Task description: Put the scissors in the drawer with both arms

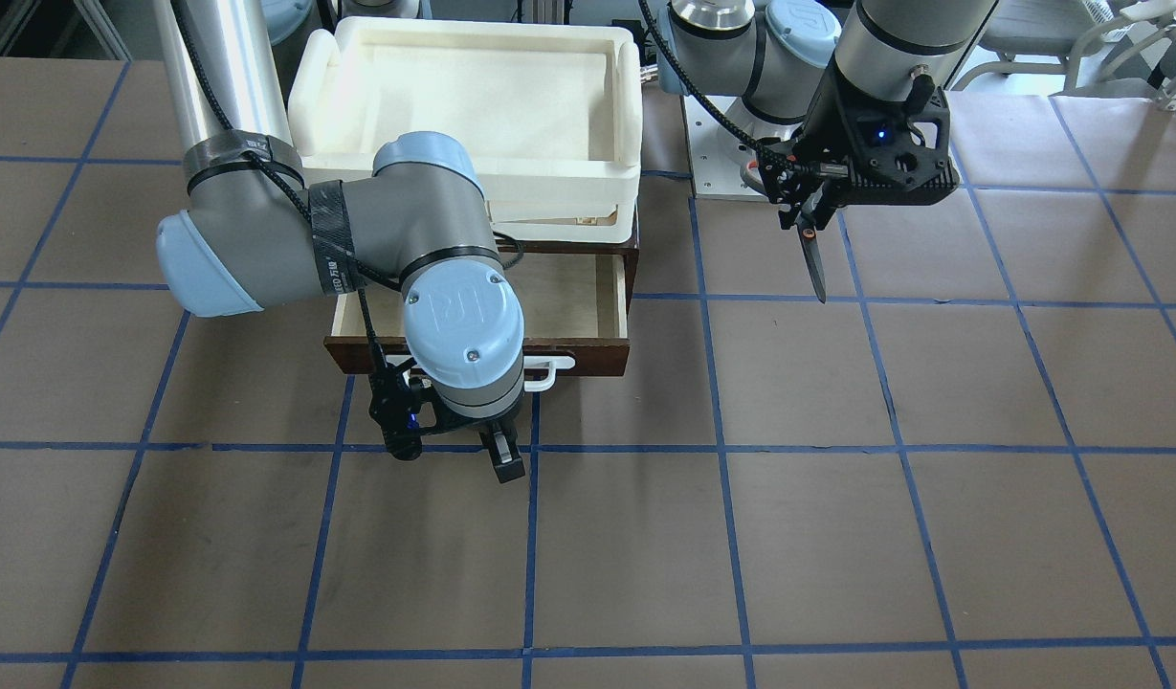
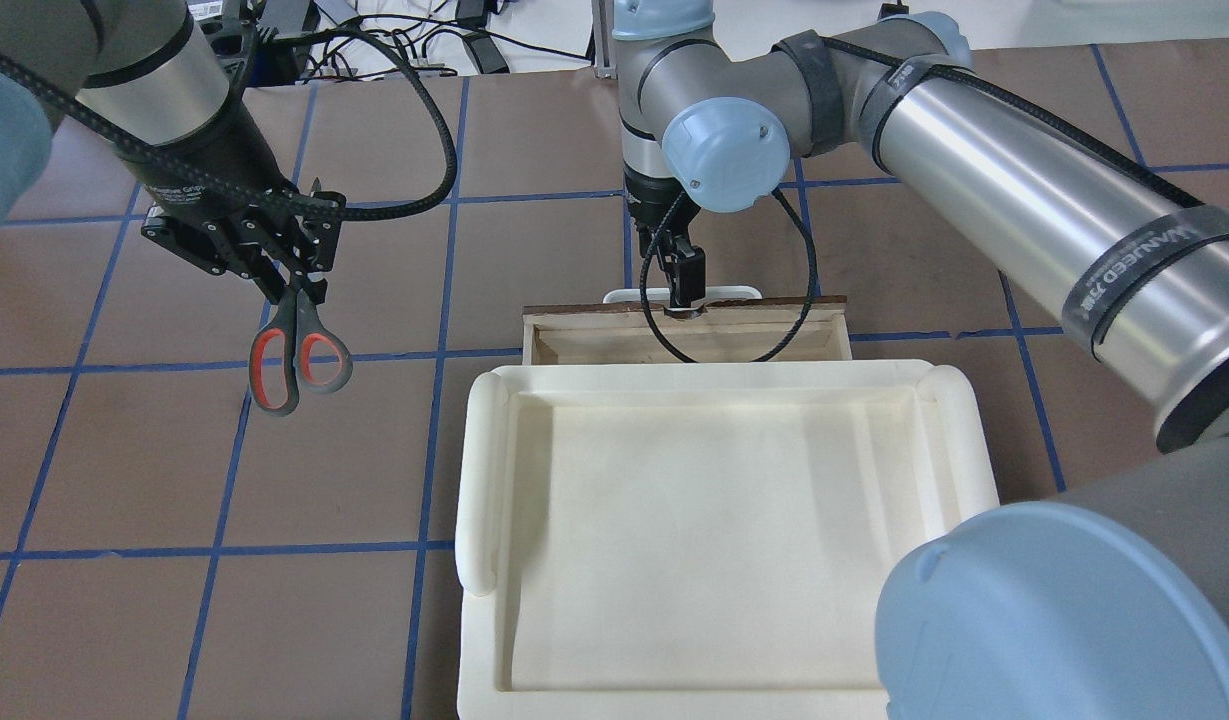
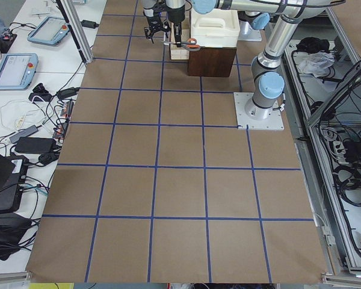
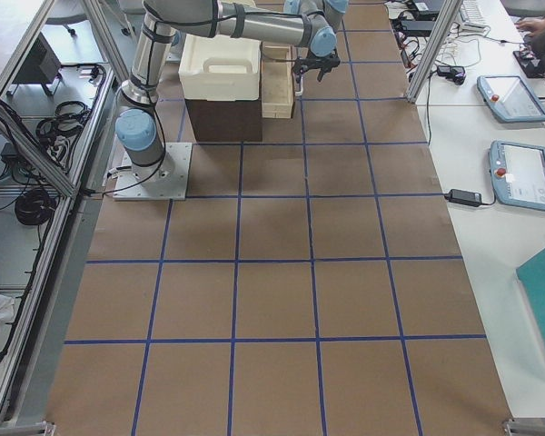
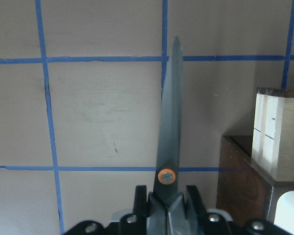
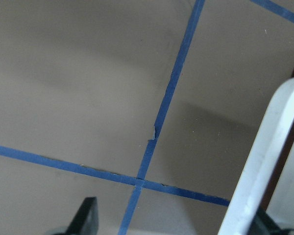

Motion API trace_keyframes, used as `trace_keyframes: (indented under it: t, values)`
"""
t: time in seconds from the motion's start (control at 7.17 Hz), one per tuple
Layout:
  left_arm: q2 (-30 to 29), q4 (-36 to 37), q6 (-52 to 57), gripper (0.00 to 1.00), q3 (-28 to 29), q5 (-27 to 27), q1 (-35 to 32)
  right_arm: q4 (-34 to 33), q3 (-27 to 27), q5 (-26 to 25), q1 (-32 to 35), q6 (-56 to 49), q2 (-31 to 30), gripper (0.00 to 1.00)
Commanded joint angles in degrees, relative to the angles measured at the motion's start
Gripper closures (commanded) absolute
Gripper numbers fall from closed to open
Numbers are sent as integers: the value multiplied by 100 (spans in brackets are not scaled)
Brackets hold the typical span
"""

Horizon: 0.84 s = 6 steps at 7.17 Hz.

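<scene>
Overhead, scissors [image 2: 296, 350] hang in the left gripper [image 2: 286, 280] beside an open drawer [image 2: 574, 345]

The left gripper is closed on the scissors near the pivot. One finger [image 5: 193, 203] presses on each side just below the orange rivet. The blades are shut and point away from the robot, and the orange-lined finger loops stick out on the robot's side of the gripper. The pair is held off the table [image 1: 836, 478], above one of its blue-taped squares. It is well apart from the drawer, on the robot's left of it.

The drawer stands out from the front of a dark brown cabinet [image 3: 210, 60], with its pale wooden inside showing. A white foam tray [image 2: 484, 470] sits on top of the cabinet and covers the back part of the drawer from above.

The right gripper [image 2: 684, 300] is at the middle of the drawer's front, at the white handle [image 2: 734, 293]. In the right wrist view its fingers [image 6: 85, 220] are spread wide. The handle passes between them, close to one finger and well clear of the other, so nothing is pinched. The right arm reaches around the tray and cabinet to get there.
</scene>
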Motion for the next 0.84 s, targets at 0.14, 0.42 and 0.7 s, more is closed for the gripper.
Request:
trace_keyframes:
  t: [0.14,0.42,0.7]
  values:
    - [-1,0,0,97,-6,0,0,-66,-323,-11,-8,-78,246,0]
    - [-1,0,0,97,-6,0,0,-66,-386,-11,-35,-131,282,0]
    - [-1,0,0,97,-6,0,0,-66,-474,-11,-87,-227,300,0]
